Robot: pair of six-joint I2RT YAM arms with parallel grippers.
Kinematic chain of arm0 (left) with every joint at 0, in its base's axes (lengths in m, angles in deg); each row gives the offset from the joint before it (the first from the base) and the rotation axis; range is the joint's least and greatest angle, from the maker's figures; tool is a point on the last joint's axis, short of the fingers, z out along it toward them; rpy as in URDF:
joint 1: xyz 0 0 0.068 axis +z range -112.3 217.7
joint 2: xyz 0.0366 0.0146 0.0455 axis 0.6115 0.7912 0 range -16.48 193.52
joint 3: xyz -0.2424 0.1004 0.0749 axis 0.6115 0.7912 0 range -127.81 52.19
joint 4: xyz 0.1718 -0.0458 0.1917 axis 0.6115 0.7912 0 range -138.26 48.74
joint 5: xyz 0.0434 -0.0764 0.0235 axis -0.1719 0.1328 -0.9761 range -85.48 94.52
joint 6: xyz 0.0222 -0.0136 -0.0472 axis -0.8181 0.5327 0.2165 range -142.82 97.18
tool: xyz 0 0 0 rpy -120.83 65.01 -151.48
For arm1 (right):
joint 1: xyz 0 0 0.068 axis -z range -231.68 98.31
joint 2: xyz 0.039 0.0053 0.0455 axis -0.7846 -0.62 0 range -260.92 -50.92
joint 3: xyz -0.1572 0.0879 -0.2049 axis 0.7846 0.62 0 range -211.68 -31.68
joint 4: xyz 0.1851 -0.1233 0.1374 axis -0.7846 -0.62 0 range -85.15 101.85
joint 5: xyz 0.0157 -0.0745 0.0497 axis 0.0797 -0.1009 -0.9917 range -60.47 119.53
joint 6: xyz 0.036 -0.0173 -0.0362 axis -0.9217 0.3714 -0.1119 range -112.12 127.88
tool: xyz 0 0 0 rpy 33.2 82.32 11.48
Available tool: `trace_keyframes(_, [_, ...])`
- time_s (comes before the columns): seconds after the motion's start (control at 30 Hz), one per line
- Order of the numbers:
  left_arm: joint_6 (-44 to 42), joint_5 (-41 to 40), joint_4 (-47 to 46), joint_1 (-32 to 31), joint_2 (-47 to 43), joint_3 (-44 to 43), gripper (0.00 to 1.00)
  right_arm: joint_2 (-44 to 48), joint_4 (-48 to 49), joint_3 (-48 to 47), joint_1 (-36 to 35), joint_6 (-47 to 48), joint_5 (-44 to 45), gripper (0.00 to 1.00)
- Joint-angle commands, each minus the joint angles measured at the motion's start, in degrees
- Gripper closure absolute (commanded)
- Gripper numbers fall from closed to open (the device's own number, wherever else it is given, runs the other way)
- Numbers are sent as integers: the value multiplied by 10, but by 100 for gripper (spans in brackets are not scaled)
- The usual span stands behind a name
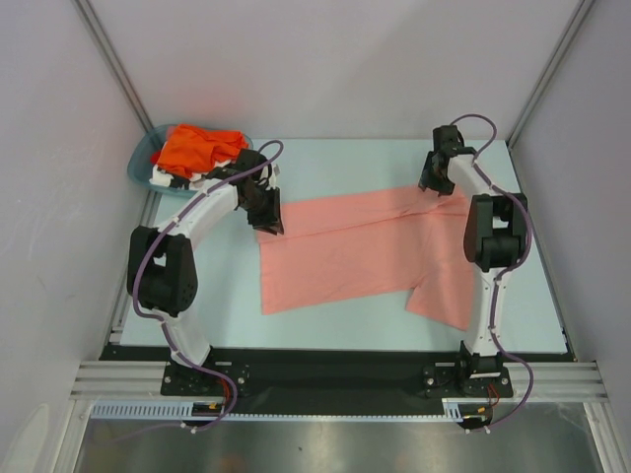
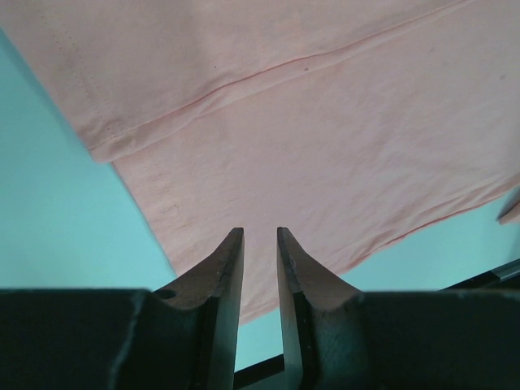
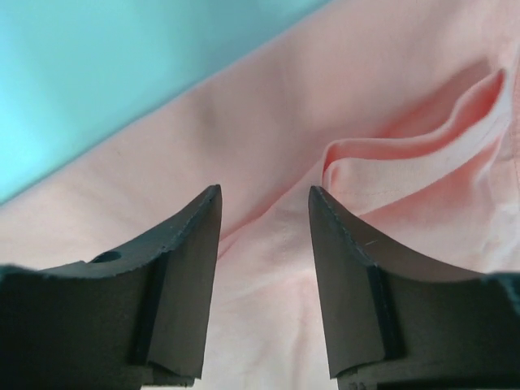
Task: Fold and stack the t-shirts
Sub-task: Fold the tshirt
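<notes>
Salmon-pink t-shirt (image 1: 345,251) lies partly folded mid-frame. Orange t-shirt (image 1: 197,148) waits in the basket (image 1: 141,163), upper left; nothing is stacked. Left gripper (image 2: 260,234) is narrowly parted and right gripper (image 3: 264,193) spread, both empty.

Lab robot cell: white panel walls (image 1: 325,59), aluminium base rail (image 1: 335,379).

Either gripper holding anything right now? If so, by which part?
Nothing held. The left gripper has its jaws narrowly apart, the right gripper wider; both gaps are empty. The salmon-pink t-shirt lies on the table under them, ungripped.
</notes>
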Motion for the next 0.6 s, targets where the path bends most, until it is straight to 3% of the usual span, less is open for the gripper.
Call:
trace_keyframes(0.0, [-11, 6, -9, -3, 0, -11, 73, 73, -30, 29, 10, -16, -26, 47])
trace_keyframes(0.27, [-13, 16, -11, -2, 3, -14, 73, 138, 48, 152, 75, -61, -148, 50])
trace_keyframes(0.57, [-15, 18, -8, -2, 4, -9, 73, 127, 98, 190, 98, -35, -245, 27])
